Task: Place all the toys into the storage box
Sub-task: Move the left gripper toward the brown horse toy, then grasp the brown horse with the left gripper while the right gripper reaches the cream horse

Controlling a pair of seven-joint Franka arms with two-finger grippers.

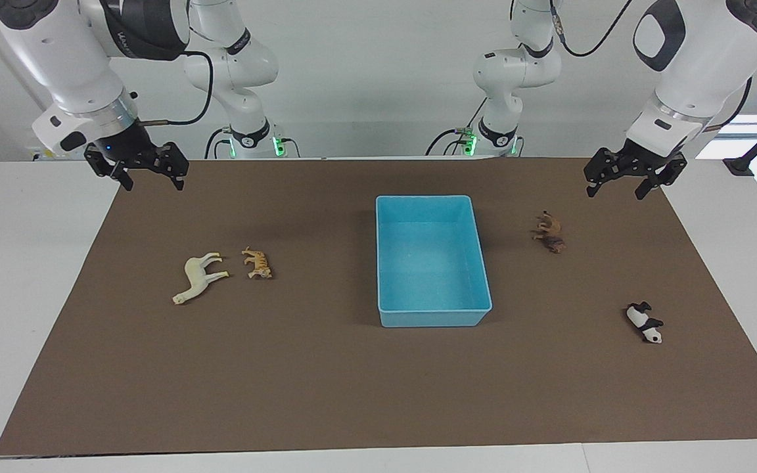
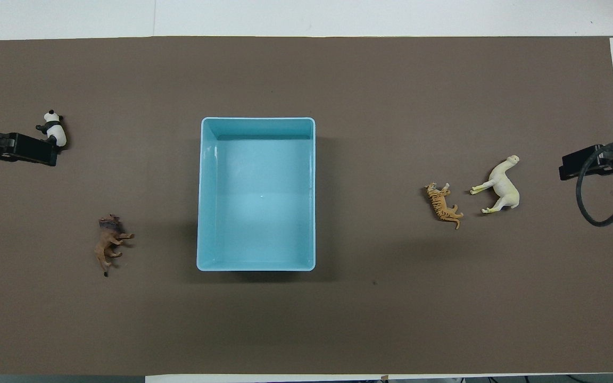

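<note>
You get bright, even light from above in both views. The light blue rectangular plastic storage box (image 2: 257,126) shows a pale sheen on its floor and throws a soft shadow on the brown paper mat (image 2: 370,319). Both pictures are sharp throughout.

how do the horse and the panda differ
The horse is cream-white all over and the largest toy; the panda is black and white and much smaller. The horse lies beside the tiger toward the right arm's end; the panda lies alone toward the left arm's end. Both lie on their sides outside the box.
</note>
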